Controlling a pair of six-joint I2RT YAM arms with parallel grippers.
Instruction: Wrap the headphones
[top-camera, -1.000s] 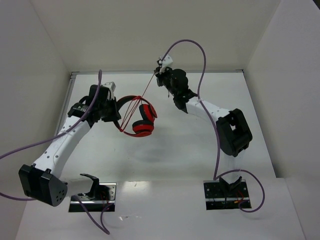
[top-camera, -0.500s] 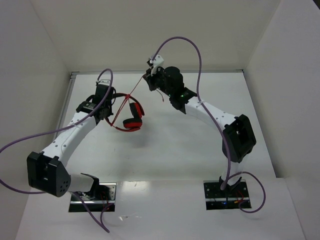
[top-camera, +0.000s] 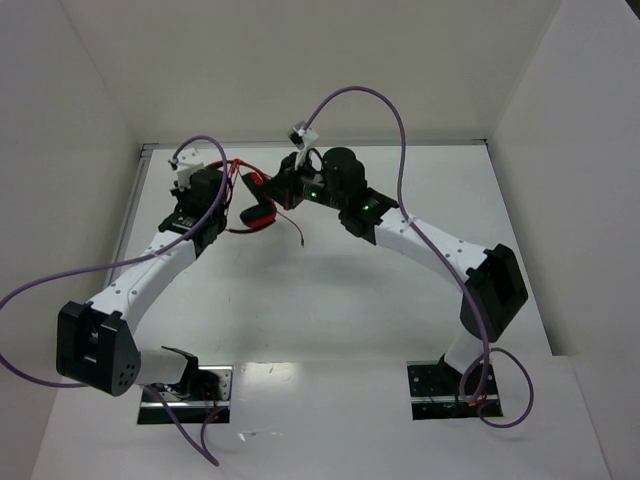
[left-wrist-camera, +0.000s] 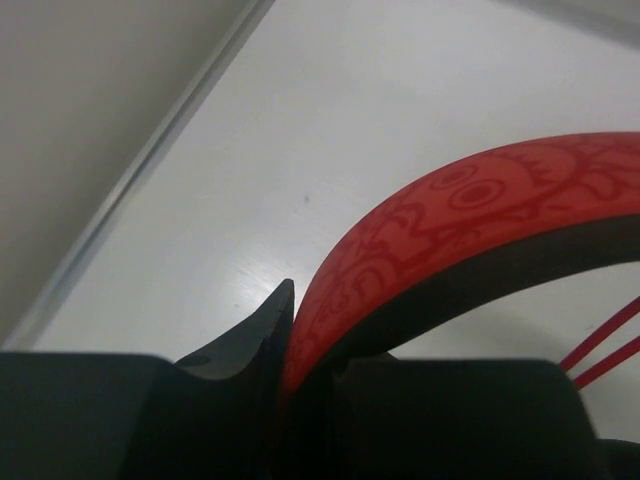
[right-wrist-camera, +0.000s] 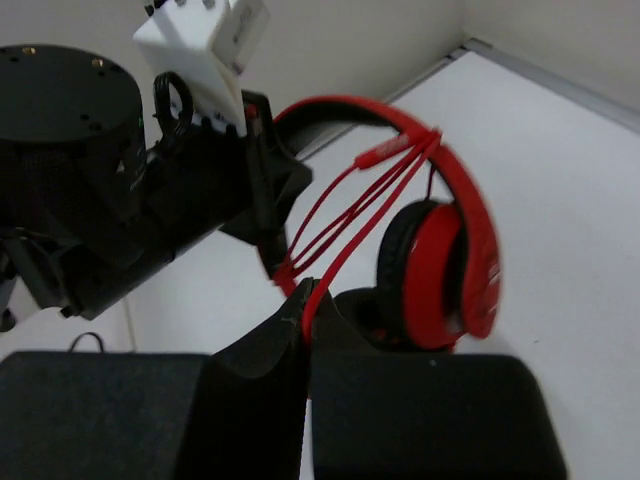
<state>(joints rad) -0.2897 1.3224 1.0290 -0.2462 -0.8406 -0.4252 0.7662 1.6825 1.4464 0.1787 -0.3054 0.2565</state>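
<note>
The red headphones (top-camera: 258, 212) hang in the air at the back left of the table, between my two grippers. My left gripper (top-camera: 215, 190) is shut on the headband (left-wrist-camera: 450, 220), which crosses the left wrist view as a wide red patterned arc. My right gripper (top-camera: 285, 185) is shut on the thin red cable (right-wrist-camera: 345, 250). In the right wrist view several cable strands run across the headband (right-wrist-camera: 390, 125) above a red-and-black ear cup (right-wrist-camera: 435, 275). The loose cable end (top-camera: 297, 236) dangles below the right gripper.
White walls stand close behind and on both sides. A metal strip (top-camera: 150, 150) edges the table's back left corner. Thick purple robot cables (top-camera: 395, 110) loop over both arms. The arm bases (top-camera: 185, 385) stand at the near edge.
My right gripper has moved left and up toward the headphones with the cable, which has gone slack. My left gripper has moved and turned the headphones toward the back.
</note>
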